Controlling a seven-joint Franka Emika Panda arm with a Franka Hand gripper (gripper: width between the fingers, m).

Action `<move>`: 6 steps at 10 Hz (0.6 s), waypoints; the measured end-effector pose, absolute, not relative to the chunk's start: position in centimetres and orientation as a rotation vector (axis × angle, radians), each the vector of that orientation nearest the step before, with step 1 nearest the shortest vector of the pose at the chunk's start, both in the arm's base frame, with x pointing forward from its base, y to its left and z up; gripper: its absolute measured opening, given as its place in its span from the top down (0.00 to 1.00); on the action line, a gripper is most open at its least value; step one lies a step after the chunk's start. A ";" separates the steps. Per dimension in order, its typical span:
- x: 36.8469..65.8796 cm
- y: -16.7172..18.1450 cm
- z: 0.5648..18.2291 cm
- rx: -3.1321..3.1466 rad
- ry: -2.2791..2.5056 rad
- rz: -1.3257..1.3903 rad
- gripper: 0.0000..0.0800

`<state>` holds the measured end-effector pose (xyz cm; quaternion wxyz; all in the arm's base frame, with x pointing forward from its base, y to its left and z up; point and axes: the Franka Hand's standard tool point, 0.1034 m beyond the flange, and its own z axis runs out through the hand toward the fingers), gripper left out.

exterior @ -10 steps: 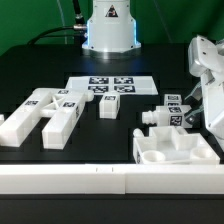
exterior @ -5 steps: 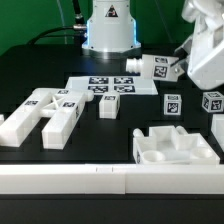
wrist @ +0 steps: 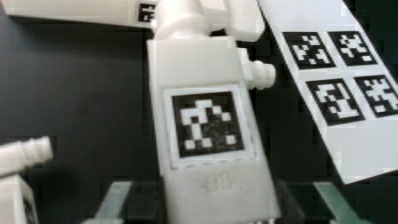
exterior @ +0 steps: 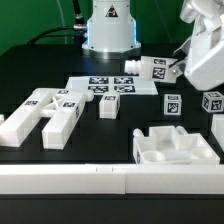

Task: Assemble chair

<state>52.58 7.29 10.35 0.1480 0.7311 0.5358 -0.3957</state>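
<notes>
The end effector (exterior: 180,64) is clenched on a tagged bar (exterior: 150,69) and holds it clear of the worktop (exterior: 135,118), above the marker board's (exterior: 100,86) end on the exterior view's right. In the wrist view the bar runs straight out from between the fingers (wrist: 118,203). On the worktop sit the seat block (exterior: 175,146), a cube (exterior: 172,102), a second cube (exterior: 212,102), a small block (exterior: 110,105) and a cluster of bars (exterior: 45,112).

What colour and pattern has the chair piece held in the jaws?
The chair piece is matte white with a square black-and-white tag; the wrist view shows it best.
</notes>
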 end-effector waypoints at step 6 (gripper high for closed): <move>51.8 6.4 12.7 2.298 1.311 -1.151 0.62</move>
